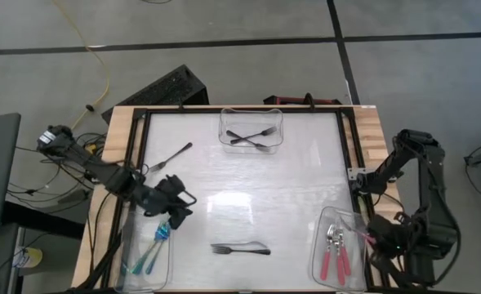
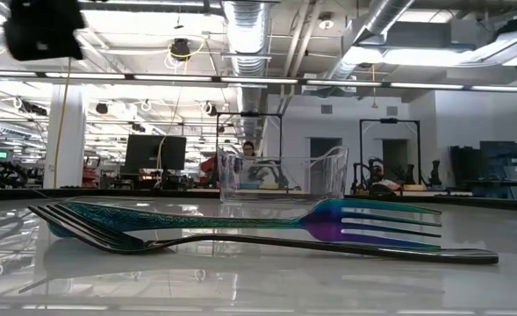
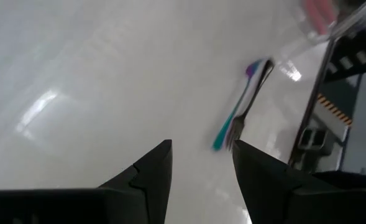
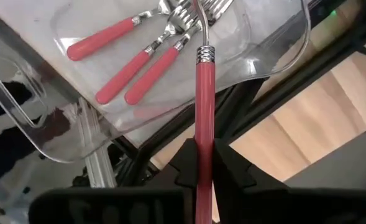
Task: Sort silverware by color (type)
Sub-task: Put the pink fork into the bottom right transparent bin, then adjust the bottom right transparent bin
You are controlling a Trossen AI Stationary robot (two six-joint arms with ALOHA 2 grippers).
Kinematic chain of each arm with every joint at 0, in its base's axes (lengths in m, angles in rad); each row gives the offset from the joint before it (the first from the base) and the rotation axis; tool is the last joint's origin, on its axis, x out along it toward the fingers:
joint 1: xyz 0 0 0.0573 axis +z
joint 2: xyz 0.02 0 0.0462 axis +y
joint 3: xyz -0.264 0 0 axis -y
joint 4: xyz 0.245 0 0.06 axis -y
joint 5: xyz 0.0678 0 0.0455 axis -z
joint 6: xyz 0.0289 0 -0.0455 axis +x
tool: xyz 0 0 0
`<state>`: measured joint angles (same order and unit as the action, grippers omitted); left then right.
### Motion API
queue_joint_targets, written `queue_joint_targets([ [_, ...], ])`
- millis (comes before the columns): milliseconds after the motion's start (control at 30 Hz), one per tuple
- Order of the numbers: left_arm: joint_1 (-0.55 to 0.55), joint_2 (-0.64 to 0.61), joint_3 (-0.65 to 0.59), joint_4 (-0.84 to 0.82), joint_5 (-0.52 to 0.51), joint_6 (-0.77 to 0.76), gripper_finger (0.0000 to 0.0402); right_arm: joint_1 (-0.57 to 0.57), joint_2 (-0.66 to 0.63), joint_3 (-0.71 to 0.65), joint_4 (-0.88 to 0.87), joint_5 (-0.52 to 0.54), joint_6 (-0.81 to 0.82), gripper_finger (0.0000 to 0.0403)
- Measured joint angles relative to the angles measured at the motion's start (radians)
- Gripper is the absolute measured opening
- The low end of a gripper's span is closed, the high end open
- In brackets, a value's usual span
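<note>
From above, the white worktop [image 1: 248,188] had three clear bins on it. The far bin [image 1: 251,128] held two dark forks [image 1: 252,137] that lay crossed. The bin on the left [image 1: 146,253] held the blue-handled pieces [image 1: 148,255], and the bin on the right [image 1: 338,249] held the red-handled pieces [image 1: 335,257]. One more dark fork [image 1: 171,156] lay alone on the worktop near the far left side. A pair of forks [image 1: 240,249] lay side by side near the front middle. The left pincer [image 1: 175,206] hung over the worktop just beside the left bin. The right pincer [image 1: 369,237] was at the edge of the right bin. From table height, the pair showed as a teal and purple fork [image 2: 240,217] resting close against a black fork [image 2: 267,241], with the far bin [image 2: 283,178] behind them. In the left wrist view, the left pincer [image 3: 201,163] had its fingers apart with nothing between them, and the pair of forks [image 3: 242,102] lay farther off on the worktop. In the right wrist view, the right pincer [image 4: 204,158] was squeezed tight on a red-handled fork [image 4: 203,93], whose silver head reached over the right bin [image 4: 108,118], where three red-handled pieces [image 4: 139,56] lay
</note>
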<state>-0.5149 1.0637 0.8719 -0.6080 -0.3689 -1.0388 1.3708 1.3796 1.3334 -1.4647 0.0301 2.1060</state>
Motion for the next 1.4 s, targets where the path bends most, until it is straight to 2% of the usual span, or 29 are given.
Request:
queue_joint_targets([
  [100, 0.047, 0.0, 0.0, 0.051, 0.017, 0.045, 0.0153, -0.054, 0.0, 0.0, -0.001, -0.012, 0.003, 0.0048],
  [267, 0.102, 0.0, 0.0, 0.122, 0.083, 0.091, 0.0153, -0.18, 0.0, 0.0, 0.011, -0.09, 0.039, 0.0054],
  [333, 0.113, 0.0, 0.0, 0.138, 0.105, 0.097, 0.0153, -0.222, 0.0, 0.0, 0.027, -0.091, 0.036, 0.0079],
  [467, 0.114, 0.0, 0.0, 0.146, 0.139, 0.098, 0.0153, -0.293, 0.0, 0.0, 0.064, -0.116, -0.019, 0.0157],
  [600, 0.102, 0.0, 0.0, 0.147, 0.155, 0.095, 0.0153, -0.348, -0.002, 0.0, 0.127, -0.12, -0.132, 0.0233],
  [667, 0.095, 0.0, 0.0, 0.147, 0.155, 0.097, 0.0153, -0.367, -0.006, 0.0, 0.126, -0.12, -0.173, 0.0258],
  [767, 0.087, 0.0, 0.0, 0.146, 0.155, 0.113, 0.0153, -0.38, -0.007, 0.0, 0.038, -0.118, -0.173, 0.027],
  [867, 0.087, 0.0, 0.0, 0.146, 0.152, 0.142, 0.0153, -0.395, -0.013, -0.032, -0.012, -0.12, -0.241, 0.0251],
  [933, 0.088, 0.0, 0.0, 0.146, 0.146, 0.158, 0.0153, -0.422, -0.015, -0.078, 0.048, -0.134, -0.327, 0.0216],
  [1033, 0.088, 0.0, 0.0, 0.145, 0.145, 0.163, 0.0153, -0.45, -0.013, -0.141, 0.187, -0.121, -0.465, 0.0138],
  [1167, 0.088, 0.0, 0.0, 0.142, 0.144, 0.169, 0.0153, -0.477, -0.013, -0.177, 0.432, 0.021, -0.653, 0.0024],
  [1267, 0.089, 0.0, 0.0, 0.143, 0.132, 0.184, 0.0153, -0.546, 0.004, -0.194, 0.517, 0.062, -0.752, 0.0019],
  [1400, 0.09, 0.0, 0.0, 0.143, 0.114, 0.19, 0.0153, -0.631, 0.085, -0.198, 0.617, 0.007, -0.932, 0.0016],
])
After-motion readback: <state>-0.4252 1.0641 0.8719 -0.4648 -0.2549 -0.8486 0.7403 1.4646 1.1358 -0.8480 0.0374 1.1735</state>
